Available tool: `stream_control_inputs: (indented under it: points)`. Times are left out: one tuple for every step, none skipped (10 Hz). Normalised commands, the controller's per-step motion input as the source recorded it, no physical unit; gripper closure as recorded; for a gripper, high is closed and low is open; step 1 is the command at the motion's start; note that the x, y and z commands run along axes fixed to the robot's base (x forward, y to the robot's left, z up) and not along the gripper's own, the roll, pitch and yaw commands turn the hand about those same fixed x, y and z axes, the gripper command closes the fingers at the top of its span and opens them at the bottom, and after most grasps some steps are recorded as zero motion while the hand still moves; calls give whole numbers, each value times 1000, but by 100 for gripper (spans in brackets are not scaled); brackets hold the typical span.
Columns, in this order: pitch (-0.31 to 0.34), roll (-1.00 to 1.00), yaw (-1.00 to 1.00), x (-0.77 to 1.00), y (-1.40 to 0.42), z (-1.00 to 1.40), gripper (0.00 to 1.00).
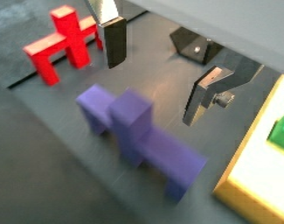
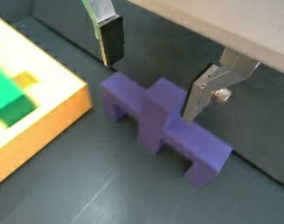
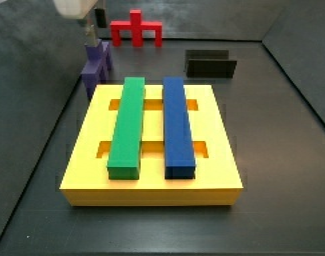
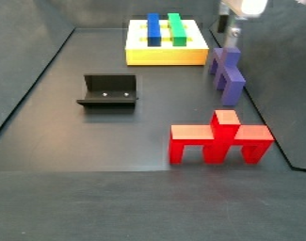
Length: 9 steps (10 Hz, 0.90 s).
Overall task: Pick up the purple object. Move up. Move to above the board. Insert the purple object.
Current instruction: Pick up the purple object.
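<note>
Gripper (image 2: 155, 79) is seen hanging just above the purple object (image 2: 165, 127), jaws spread wide, nothing held between them. In both wrist views the fingers (image 1: 114, 42) stand one on each side of the upright stem, apart from it; contact with the piece cannot be confirmed, though a gap seems to show.

Purple object is resting on the dark floor, crossbar lying flat on its short legs, stem pointing up. Its long axis is seen running roughly square to the near edge of the board (image 2: 39, 131) in a wrist view, and in a side view it runs away from the camera beside the board (image 4: 162, 55). It sits just beside the board, not touching as far as can be told.

Board is lying flat with the green bar (image 3: 129, 125) and blue bar (image 3: 177, 125) laid parallel across it. Red piece (image 4: 220, 141) is standing well apart from the purple object (image 4: 227, 75). Fixture (image 4: 108, 91) is placed on the floor, away from the gripper (image 4: 230, 36).
</note>
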Motion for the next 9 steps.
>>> stream_control_inputs:
  points:
    - [-3, 31, 0, -257, 0, -354, 0]
    - [0, -10, 29, -243, 17, -311, 0]
    - [83, -166, 174, 0, 94, -109, 0]
    - [120, -216, 180, 240, 0, 0, 0]
    - [94, -171, 131, 174, 106, 0, 0]
    - [44, -134, 94, 117, 37, -54, 0]
    - [6, -123, 0, 131, 11, -109, 0]
    - [-19, -116, 0, 0, 154, -229, 0]
    - [-27, -127, 0, 0, 151, -289, 0]
